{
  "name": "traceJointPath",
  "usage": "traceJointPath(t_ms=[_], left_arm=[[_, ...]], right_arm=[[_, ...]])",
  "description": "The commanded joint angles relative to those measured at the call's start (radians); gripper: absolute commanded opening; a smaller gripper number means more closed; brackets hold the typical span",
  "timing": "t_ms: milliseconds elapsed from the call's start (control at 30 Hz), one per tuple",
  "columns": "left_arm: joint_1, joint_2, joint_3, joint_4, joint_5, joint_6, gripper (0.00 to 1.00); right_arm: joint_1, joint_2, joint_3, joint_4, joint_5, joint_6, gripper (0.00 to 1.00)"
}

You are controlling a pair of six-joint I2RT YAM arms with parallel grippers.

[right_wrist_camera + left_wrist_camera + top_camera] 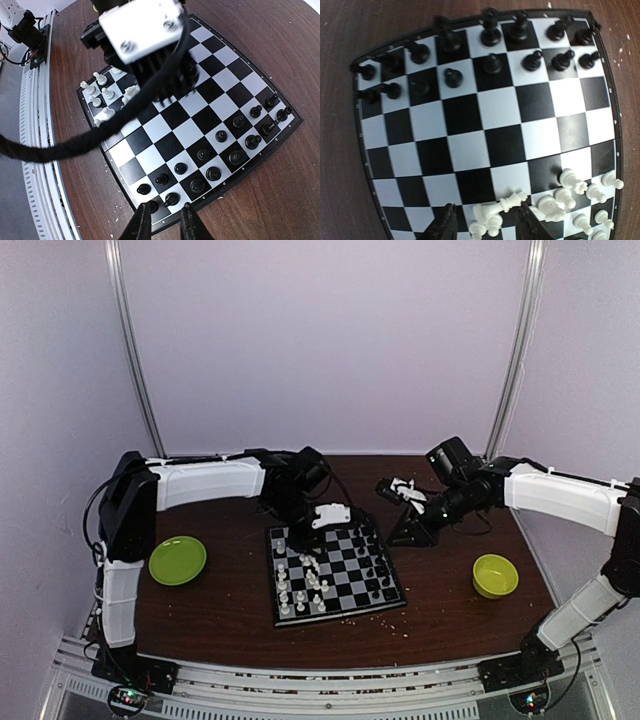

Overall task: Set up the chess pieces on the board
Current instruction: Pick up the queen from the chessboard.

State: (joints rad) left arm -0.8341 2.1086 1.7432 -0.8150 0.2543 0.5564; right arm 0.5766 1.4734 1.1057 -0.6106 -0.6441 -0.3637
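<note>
Above the board, left gripper; either side, plate and bowl

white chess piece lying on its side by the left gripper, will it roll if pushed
Probably: the small white toppled chess piece has a round tapered body, so it likely rolls in an arc. It looks light and glossy, so may slip.

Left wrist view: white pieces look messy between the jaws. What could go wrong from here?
1. Several white pieces lie tipped and bunched between the open left jaws; closing could pinch two or scatter neighbours.
2. The right jaws hang high beside the board, clear of the black pieces; a low sideways move might topple them.
</note>
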Motion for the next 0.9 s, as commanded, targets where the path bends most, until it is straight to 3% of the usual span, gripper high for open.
traceJointPath(t_ms=[0,867], left_arm=[[-0.012,0.023,0.024,-0.069,-0.043,0.064,0.42],[-0.044,0.12,0.068,-0.055,-0.17,0.103,0.39]], right_arm=[[-0.021,-0.015,-0.004,0.008,-0.037,-0.009,0.21],[-0.033,0.019,0.015,-0.023,-0.066,-0.017,0.22]])
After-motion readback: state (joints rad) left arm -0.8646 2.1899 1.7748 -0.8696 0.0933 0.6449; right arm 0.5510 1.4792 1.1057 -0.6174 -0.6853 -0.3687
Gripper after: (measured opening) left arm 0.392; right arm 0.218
